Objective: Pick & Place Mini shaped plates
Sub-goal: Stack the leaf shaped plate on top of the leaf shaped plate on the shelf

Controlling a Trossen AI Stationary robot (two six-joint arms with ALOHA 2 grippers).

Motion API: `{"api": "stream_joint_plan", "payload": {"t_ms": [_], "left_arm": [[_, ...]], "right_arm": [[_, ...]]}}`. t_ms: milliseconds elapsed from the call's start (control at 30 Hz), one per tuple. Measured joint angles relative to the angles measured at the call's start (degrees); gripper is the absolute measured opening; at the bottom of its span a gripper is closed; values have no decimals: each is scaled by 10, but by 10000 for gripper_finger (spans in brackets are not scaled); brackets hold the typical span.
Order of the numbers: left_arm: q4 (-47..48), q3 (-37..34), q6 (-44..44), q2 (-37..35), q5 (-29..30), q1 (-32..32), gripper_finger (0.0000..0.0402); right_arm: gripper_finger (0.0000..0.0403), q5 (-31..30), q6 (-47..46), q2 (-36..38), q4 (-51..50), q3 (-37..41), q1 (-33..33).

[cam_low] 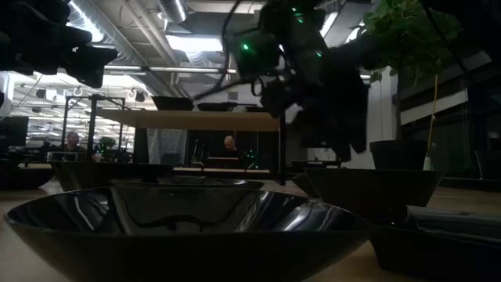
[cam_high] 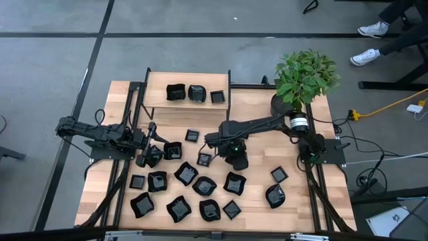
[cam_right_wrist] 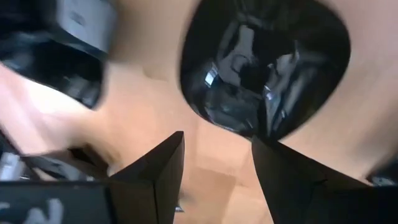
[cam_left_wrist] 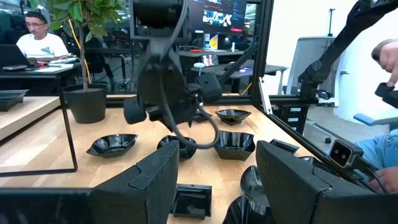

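Mini shaped plates (cam_high: 194, 186) lie scattered over my near tabletop, three more already on the raised shelf (cam_high: 188, 106). I have the right gripper (cam_high: 235, 159) poised above one glossy dish (cam_right_wrist: 264, 65), fingers spread and empty, ready to drop. Left gripper (cam_high: 150, 155) waits spread beside another plate (neighbours crowd close). Plant pot (cam_high: 286, 106) stands clear.

No legible txt anywhere.

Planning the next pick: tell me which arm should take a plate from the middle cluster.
Right, probably. The right gripper hangs open over the central mini shaped plates, one plate just ahead. The left gripper sits open at the table's left.
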State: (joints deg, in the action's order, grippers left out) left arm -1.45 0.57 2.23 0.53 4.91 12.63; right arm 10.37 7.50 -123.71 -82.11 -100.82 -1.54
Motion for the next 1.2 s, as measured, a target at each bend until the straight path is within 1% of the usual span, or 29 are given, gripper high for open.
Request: {"api": "stream_joint_plan", "payload": {"t_ms": [100,167,367,433,533,633,733,900,1033,1133,1200], "left_arm": [[0,0,0,0,0,0,208],[0,0,0,0,0,0,208],[0,0,0,0,0,0,208],[0,0,0,0,0,0,207],[0,0,0,0,0,0,208],[0,0,0,0,0,0,208],[0,0,0,0,0,0,208],[0,0,0,0,0,0,208],[0,0,0,0,0,0,208],[0,0,0,0,0,0,207],[1,0,0,0,0,0,208]], "right_arm": [[188,-44,-15,25,9,41,0],[188,-60,-27,50,33,72,0],[188,-70,-54,149,160,188,0],[188,-101,-66,183,211,230,0],[188,-166,-79,228,271,293,0],[188,-226,-90,256,336,348,0],[188,-262,-91,261,396,393,0],[188,-308,-86,255,489,442,0],[188,-333,-74,255,518,455,0],[184,-335,-70,255,517,457,0],[174,-335,-70,255,518,457,0]]}}
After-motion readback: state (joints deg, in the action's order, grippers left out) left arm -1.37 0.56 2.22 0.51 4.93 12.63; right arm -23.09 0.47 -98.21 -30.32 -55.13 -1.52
